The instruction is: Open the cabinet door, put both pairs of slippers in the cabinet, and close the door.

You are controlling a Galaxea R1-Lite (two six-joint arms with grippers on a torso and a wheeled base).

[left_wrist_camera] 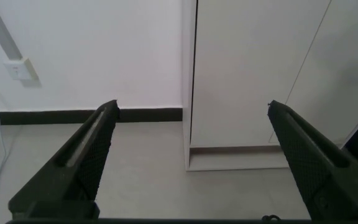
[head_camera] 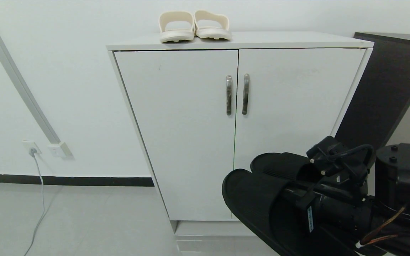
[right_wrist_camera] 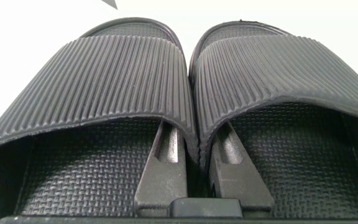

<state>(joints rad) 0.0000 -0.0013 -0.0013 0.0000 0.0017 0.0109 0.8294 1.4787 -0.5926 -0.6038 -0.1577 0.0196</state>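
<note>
Black slippers [head_camera: 255,199] cut off below, cabinet [head_camera: 176,135] shut

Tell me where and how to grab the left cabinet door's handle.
Grip the left door handle at the middle of its upright bar, coming straight from the front with the open left pincer, one finger either side. The bar is slim, vertical and stands off the closed left door; the right door handle sits close beside it.

2 cabinet doors [head_camera: 176,135] closed, blocking interior, handles [head_camera: 229,95] unobstructed
</note>
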